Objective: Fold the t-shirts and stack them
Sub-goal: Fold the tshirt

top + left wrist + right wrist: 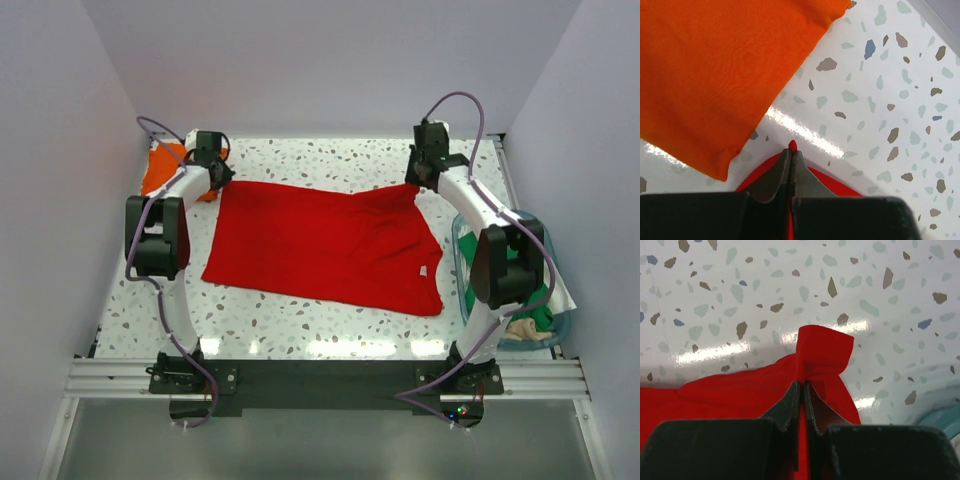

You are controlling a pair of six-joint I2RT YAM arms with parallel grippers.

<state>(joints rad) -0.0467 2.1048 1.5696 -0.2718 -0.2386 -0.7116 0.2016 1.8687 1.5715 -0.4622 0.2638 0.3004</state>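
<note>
Red t-shirt, soft flat cloth, corners in pinch of left claw, right claw

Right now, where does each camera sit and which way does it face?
Top external: above, behind the arms, looking down at the table; both arms show.
Left wrist: on the left arm, looking past the left gripper, shut on the red t-shirt, toward the orange t-shirt.
Right wrist: past the right gripper, shut on that shirt too.
Shared: all three show the red t-shirt.
</note>
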